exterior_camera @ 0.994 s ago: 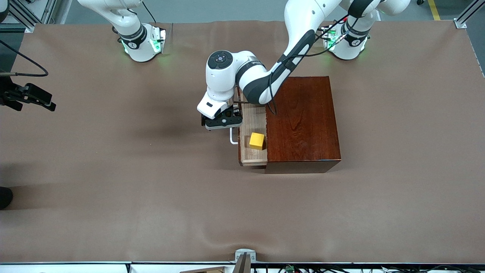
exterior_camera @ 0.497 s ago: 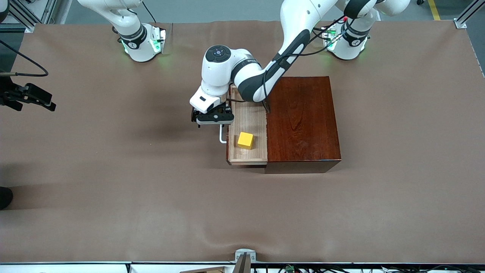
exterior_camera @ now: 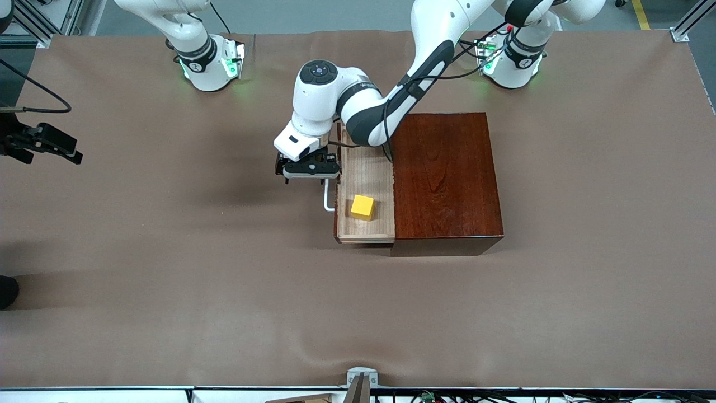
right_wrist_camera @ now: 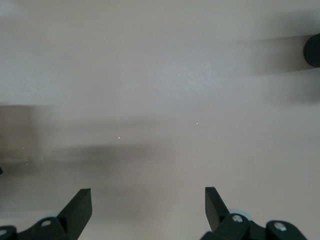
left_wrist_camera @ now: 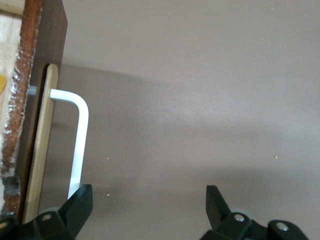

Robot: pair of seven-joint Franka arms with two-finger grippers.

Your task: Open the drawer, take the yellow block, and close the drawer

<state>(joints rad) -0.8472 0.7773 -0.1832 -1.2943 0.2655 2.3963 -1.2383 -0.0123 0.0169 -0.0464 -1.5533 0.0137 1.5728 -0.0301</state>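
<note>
Front camera high across brown-clothed table (exterior_camera: 168,268) facing both bases, left wrist camera close, looking down on white U-shaped bar handle (left_wrist_camera: 79,145), shared with front (exterior_camera: 326,200), right wrist camera close over bare cloth

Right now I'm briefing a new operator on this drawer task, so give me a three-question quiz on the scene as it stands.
1. True or false: the yellow block lies inside the open drawer.
2. Which applies to the left gripper? A: shut on the white handle. B: jaws open, one jaw next to the handle, nothing held. C: holding the block.
3. Fill in: the drawer slides out of the reddish-brown wooden box toward the ______ arm's end of the table.

Key: 1 true. 2 B. 3 right. For reference, the right gripper waits with open jaws over bare tablecloth.
</note>
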